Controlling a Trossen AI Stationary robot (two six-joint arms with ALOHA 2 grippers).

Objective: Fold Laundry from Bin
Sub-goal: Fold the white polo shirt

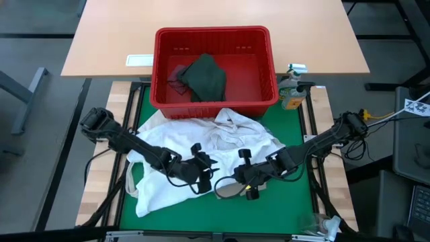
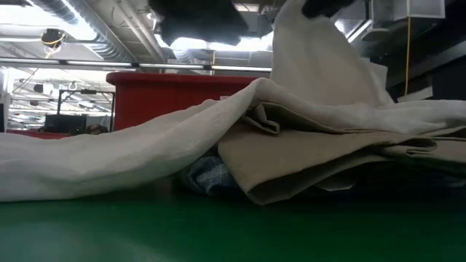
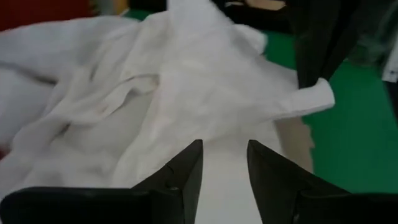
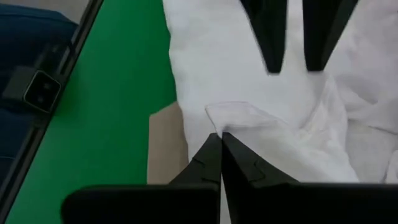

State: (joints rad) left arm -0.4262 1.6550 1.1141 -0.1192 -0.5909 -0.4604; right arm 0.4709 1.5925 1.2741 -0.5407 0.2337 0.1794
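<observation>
A large white shirt [image 1: 201, 134] lies rumpled over the green mat, in front of the red bin [image 1: 211, 31]. In the bin lie a dark green-grey top [image 1: 205, 77] and a small maroon piece [image 1: 176, 74]. My left gripper [image 1: 205, 163] hovers open over the shirt's near part [image 3: 224, 162], with nothing between its fingers. My right gripper [image 1: 243, 177] faces it from the right, shut on the shirt. A tan cloth [image 2: 313, 164] and a blue-checked cloth [image 2: 207, 175] lie under the white shirt. My right gripper pinches a small edge piece of the white shirt [image 4: 233, 117] between its two shut fingers. The fingers slant down from the table's right side. That piece [image 3: 314, 96] is pulled up off the pile, and the cloth rises to it [image 2: 313, 51]. The remainder lies on the table.
A spray bottle [image 1: 292, 91] stands at the bin's right corner. Bare green mat [image 1: 295, 195] shows to the right of the shirt and along the near edge. A wooden table [image 1: 107, 40] stands behind the bin.
</observation>
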